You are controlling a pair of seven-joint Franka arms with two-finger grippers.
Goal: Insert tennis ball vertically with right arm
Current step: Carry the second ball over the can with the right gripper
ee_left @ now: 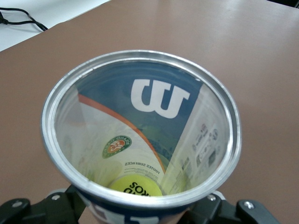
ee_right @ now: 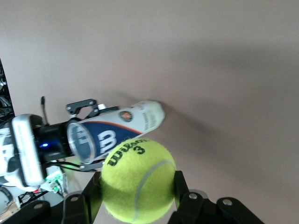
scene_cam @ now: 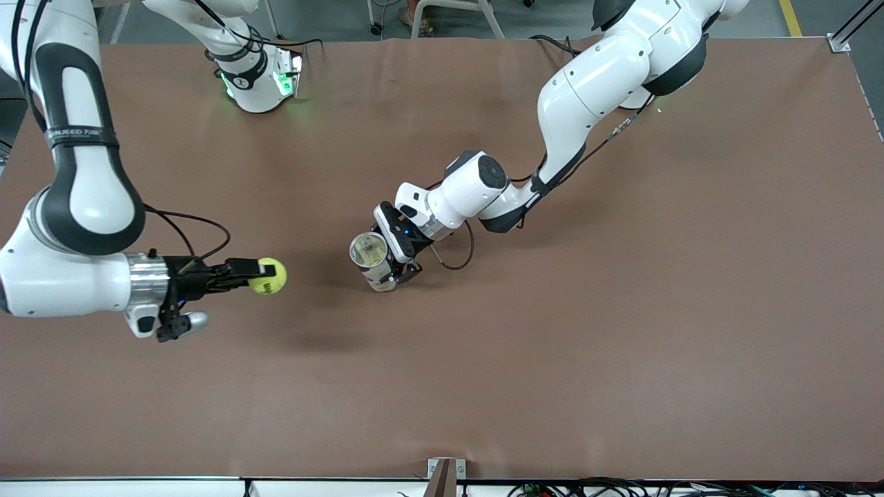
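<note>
Front view: my right gripper (scene_cam: 257, 275) pinches the tennis ball (scene_cam: 268, 275) over the table (scene_cam: 621, 345) | left gripper (scene_cam: 394, 257) clamps the can (scene_cam: 373, 261) upright | ball well apart from can, insertion not yet done

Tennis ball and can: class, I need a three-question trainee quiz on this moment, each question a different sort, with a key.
1. True or false: the right gripper is shut on the tennis ball.
2. What does the left gripper hold? A) a cup B) the tennis ball can C) nothing
3. Fill in: inside the can, the left wrist view shows another ____ at the bottom.

Key: 1 true; 2 B; 3 ball.
</note>
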